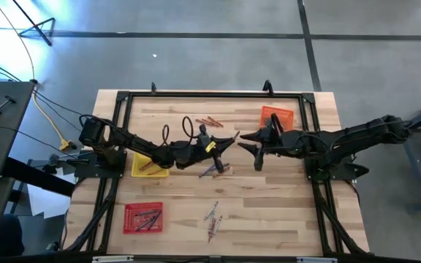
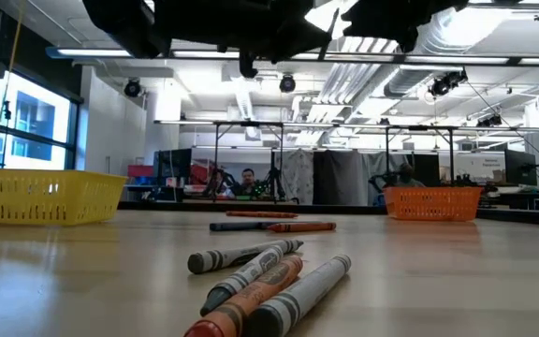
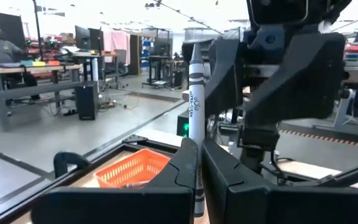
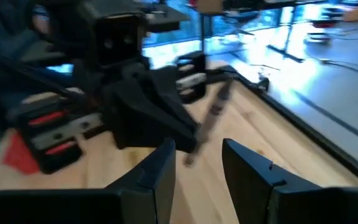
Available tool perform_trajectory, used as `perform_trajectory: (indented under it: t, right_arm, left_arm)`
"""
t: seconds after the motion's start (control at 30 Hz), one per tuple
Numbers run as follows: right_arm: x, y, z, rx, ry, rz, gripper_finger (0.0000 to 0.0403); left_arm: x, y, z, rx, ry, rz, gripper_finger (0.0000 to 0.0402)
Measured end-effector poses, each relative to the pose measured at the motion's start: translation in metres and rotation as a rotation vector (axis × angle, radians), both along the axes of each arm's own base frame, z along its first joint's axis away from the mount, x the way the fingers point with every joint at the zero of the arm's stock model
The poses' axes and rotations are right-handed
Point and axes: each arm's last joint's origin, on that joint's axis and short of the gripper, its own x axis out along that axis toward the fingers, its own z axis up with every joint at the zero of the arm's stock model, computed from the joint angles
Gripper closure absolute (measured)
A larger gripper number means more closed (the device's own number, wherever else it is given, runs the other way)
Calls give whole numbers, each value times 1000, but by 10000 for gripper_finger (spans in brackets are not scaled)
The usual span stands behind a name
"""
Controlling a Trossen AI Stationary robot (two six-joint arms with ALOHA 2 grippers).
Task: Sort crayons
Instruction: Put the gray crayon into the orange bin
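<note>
My left gripper (image 1: 231, 140) is above the table's middle, shut on a white-and-grey crayon (image 3: 196, 106). My right gripper (image 1: 245, 143) faces it from the right, close by and open; its fingers (image 4: 197, 168) stand apart just short of the crayon (image 4: 215, 111), touching nothing. Loose crayons lie flat on the table below the grippers (image 1: 215, 169), at the near middle (image 1: 212, 218) and at the far middle (image 1: 210, 122). Several of them show close up in the low view (image 2: 260, 281). My left gripper pinches the crayon's lower part (image 3: 196, 163) between its two fingers. The fingers reach level toward the table's right and lie across the crayon. The crayon stands out past the fingers, its tip (image 3: 195, 51) free, lifted clear of the table.
A yellow tray (image 1: 149, 166) stands by the left arm. A red tray (image 1: 143, 217) holding crayons stands at the near left. An orange tray (image 1: 278, 117) stands at the far right, beside the right arm. People sit in the room beyond the table (image 2: 247, 178).
</note>
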Motion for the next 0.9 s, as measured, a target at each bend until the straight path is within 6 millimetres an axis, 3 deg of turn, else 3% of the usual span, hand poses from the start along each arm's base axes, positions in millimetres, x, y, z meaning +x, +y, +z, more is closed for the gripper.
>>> perform_trajectory:
  t: [0.73,0.9]
  right_arm:
    - [2,1,5,6,-52,37,277]
    - [2,1,7,-4,-68,57,304]
  left_arm:
    - [9,-17,7,93,26,-62,401]
    - [10,-17,7,100,24,-112,401]
